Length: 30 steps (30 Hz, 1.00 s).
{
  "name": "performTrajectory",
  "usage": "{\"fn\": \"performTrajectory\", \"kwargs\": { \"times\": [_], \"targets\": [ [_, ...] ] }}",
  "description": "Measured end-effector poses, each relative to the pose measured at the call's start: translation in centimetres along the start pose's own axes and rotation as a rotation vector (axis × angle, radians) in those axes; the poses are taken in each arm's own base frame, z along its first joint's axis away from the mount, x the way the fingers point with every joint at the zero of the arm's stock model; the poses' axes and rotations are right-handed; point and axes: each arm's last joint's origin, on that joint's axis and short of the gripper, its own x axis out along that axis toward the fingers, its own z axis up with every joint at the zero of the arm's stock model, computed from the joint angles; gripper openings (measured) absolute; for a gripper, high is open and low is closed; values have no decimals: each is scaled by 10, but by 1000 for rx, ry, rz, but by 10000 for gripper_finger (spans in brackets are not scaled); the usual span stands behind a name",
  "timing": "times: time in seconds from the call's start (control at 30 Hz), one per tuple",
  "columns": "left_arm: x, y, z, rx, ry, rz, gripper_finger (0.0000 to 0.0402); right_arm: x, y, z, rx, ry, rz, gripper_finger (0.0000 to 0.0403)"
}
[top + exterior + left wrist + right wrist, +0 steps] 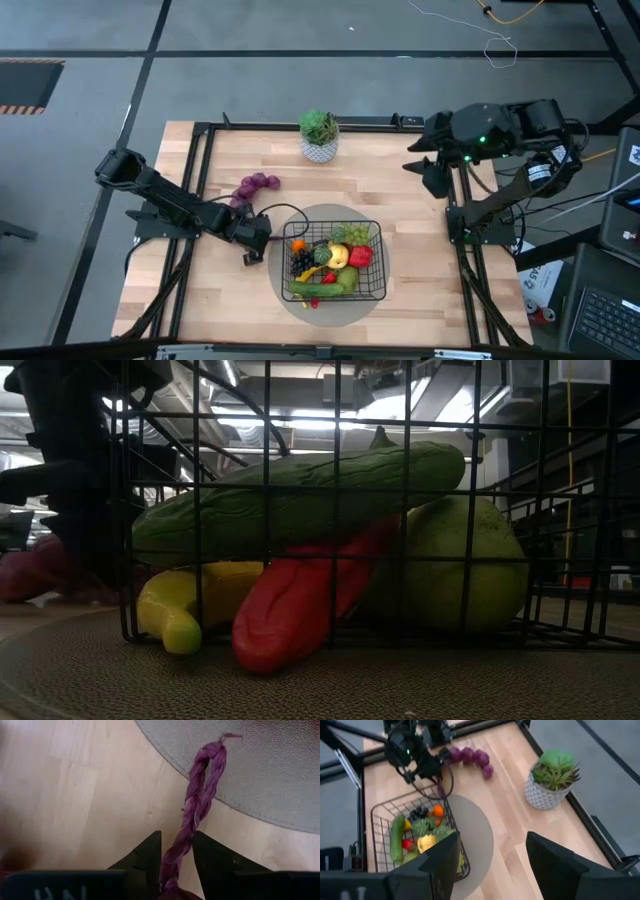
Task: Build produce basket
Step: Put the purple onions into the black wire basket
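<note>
Desk (pixel 420 260) carries a round mat, which steadies the basket (pixel 372 288) at its front middle. Produce (pixel 338 262) fills it; purple onions (pixel 256 184) lie outside, toward the left edge. Left gripper (pixel 250 256), open around their stem (pixel 197 807), looks set to drag them in. Right gripper (pixel 492 865) waits spread apart at the right edge.

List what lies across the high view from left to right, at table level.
Left gripper open around the purple onion stem → basket of produce on the round mat → right gripper, open, at the table's right edge.
</note>
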Motion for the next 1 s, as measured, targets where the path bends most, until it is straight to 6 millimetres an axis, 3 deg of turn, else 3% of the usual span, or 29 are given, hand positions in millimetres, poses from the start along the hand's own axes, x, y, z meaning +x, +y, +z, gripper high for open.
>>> {"fn": "performTrajectory", "kwargs": {
  "times": [0.47,1.0],
  "targets": [
    [-2,-7,-6,126,47,-70,105,44,8,-15,-54,175,-55,226],
    [14,-14,-13,174,167,-108,105,44,8,-16,-56,181,-49,226]
  ]
}}
